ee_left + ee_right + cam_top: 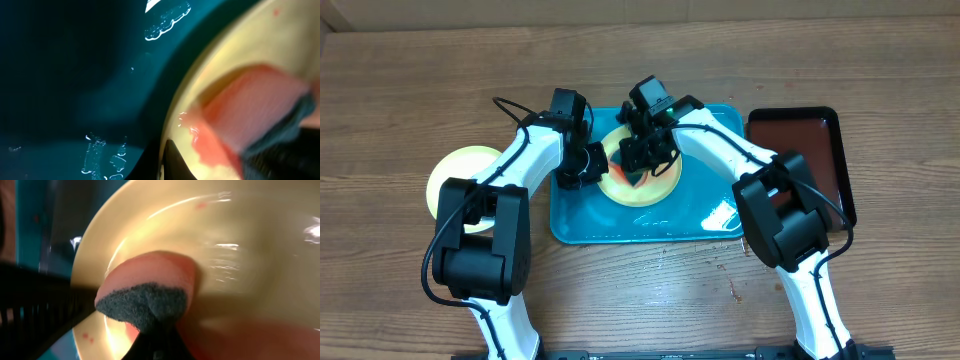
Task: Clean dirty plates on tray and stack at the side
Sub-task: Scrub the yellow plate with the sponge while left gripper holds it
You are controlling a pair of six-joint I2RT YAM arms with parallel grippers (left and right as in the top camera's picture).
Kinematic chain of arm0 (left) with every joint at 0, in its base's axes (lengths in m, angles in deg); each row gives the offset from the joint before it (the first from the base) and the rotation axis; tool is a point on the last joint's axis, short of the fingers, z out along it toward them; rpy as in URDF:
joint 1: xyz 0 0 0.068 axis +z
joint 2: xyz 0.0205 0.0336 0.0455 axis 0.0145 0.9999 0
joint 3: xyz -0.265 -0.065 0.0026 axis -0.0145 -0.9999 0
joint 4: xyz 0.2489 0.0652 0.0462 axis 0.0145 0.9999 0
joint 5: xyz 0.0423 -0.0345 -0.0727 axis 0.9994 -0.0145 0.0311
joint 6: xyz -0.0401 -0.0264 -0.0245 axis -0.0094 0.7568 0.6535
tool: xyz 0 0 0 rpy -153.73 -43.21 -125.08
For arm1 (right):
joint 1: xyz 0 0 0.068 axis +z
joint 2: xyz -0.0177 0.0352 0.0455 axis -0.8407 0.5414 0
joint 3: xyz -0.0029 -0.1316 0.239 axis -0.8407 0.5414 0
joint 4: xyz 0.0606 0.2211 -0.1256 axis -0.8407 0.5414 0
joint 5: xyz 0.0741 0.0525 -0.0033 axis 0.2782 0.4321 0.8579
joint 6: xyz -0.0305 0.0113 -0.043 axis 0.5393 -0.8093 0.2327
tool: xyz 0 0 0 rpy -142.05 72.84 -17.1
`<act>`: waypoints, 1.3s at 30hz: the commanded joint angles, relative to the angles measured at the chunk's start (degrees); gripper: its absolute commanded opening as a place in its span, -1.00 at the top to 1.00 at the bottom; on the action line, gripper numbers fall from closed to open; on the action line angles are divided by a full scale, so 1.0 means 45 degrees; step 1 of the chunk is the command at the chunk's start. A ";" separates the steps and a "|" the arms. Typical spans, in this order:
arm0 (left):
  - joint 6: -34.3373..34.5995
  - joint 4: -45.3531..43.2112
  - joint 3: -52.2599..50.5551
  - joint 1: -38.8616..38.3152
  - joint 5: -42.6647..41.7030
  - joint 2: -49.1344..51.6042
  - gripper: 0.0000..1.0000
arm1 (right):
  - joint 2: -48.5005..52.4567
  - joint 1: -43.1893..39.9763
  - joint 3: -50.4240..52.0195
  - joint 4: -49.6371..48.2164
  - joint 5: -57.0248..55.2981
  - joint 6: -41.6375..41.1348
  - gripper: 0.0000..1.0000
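Observation:
A pale yellow-green plate (658, 188) lies on the teal tray (620, 228). My left gripper (583, 166) is shut on the plate's left rim, and one dark finger (174, 160) lies over that rim beside the tray floor (75, 75). My right gripper (645, 158) is shut on a pink sponge (150, 267) with a dark scouring side, pressed onto the plate's centre (240, 240). Small red specks (87, 337) mark the rim. In the left wrist view the sponge (260, 105) covers part of the plate (225, 50).
A second pale yellow-green plate (455, 170) rests on the wooden table left of the tray, partly under my left arm. A dark reddish tray (810, 140) with a black rim lies to the right. Water streaks (167, 25) shine on the teal tray.

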 commanded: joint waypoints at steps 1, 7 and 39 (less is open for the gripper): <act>-0.0432 0.0117 -0.0335 0.0102 0.0937 0.0568 0.92 | 0.0685 0.0034 0.0466 0.1001 0.0340 0.0189 0.93; -0.0437 0.0117 -0.0335 0.0131 0.0787 0.0568 0.91 | 0.0627 -0.0835 0.0199 0.2453 -0.1035 0.0126 0.92; -0.0529 0.0092 -0.0335 0.0146 0.0699 0.0568 0.91 | 0.1020 -0.0024 -0.0155 -0.0918 -0.1545 -0.1647 0.92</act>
